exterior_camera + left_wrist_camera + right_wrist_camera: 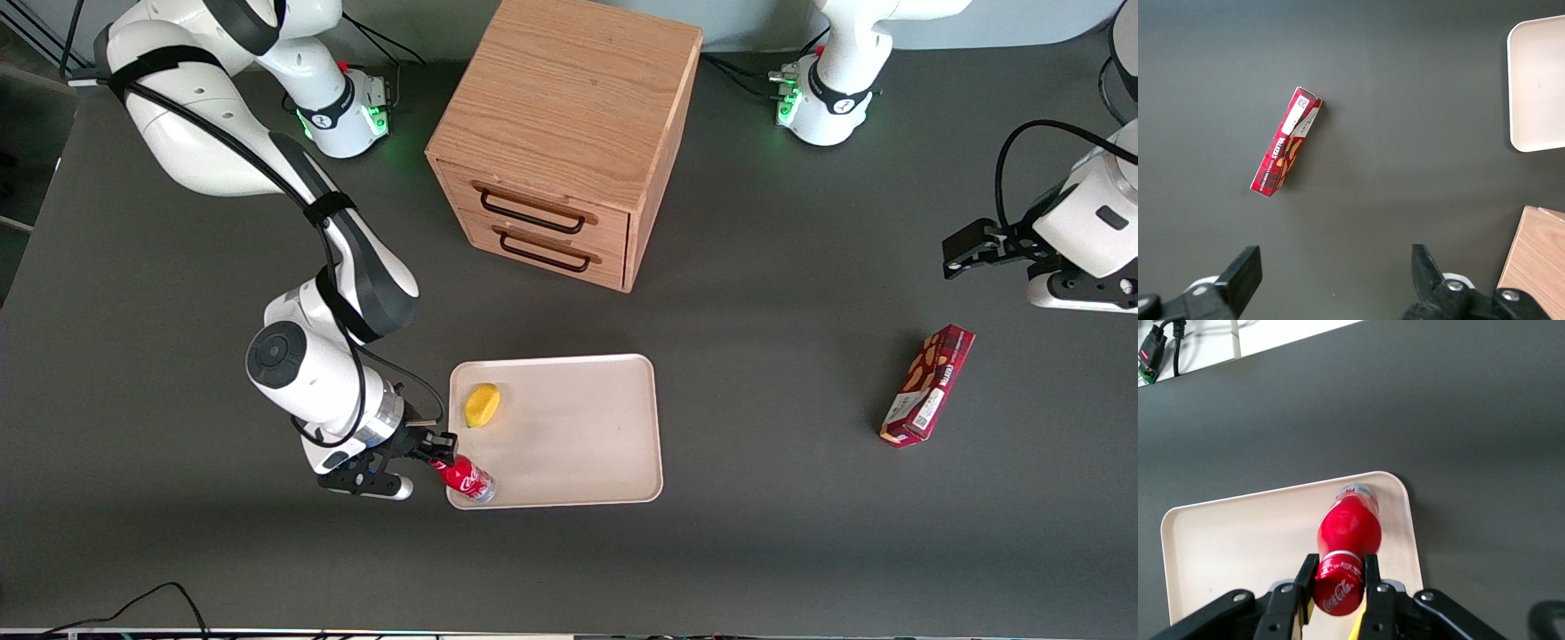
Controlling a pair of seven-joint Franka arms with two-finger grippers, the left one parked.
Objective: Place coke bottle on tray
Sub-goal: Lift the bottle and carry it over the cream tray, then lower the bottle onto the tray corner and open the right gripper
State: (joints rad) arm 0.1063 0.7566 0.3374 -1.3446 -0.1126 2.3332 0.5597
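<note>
Right gripper [442,451] at the tray's [605,427] corner nearest the front camera, toward the working arm's end. Its two fingers [1303,581] pinch the capped end of the bottle [466,478], one on each side of the neck. The bottle is tilted, its clear base pointing away from the fingers and lying over the tray just inside the rim; whether the base touches the tray cannot be told. A yellow object [482,404] rests on the tray near the bottle, farther from the front camera.
</note>
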